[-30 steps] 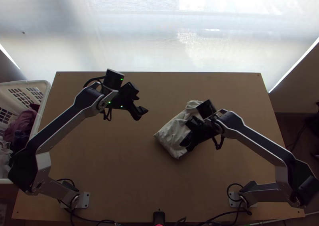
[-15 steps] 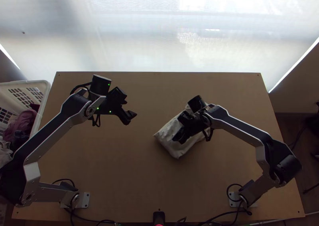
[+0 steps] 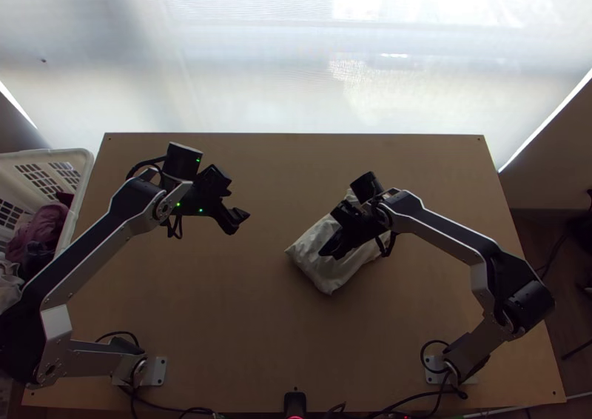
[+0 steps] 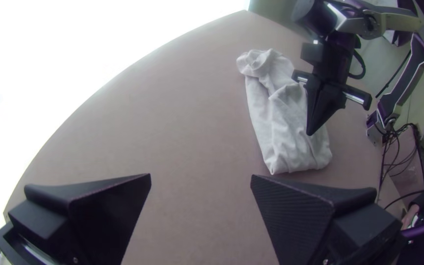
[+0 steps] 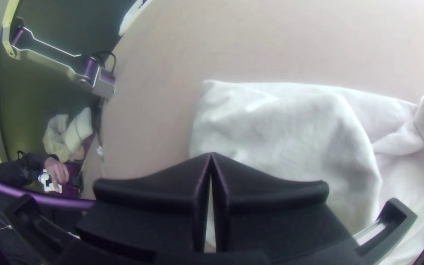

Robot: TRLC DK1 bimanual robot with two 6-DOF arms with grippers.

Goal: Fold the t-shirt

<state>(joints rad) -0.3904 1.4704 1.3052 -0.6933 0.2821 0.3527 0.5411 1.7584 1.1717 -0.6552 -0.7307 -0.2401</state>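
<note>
Pulling back, the left hand (image 4: pixel 200 177) gapes wide; the right hand (image 5: pixel 211 154), pinched closed, has shifted over the t-shirt (image 3: pixel 312 255). It lies compact on the table (image 3: pixel 192 308), so folding looks nearly finished.

Glaring backlight beyond a dim table (image 3: pixel 222 308)

Site: robot workspace in a room; home or lab undetermined. Evidence: arms (image 3: pixel 83 252) mounted on wooden table (image 3: pixel 244 323), loose cables (image 3: pixel 159 409), white basket (image 3: pixel 86 169) of clothes (image 3: pixel 37 230) alongside.
</note>
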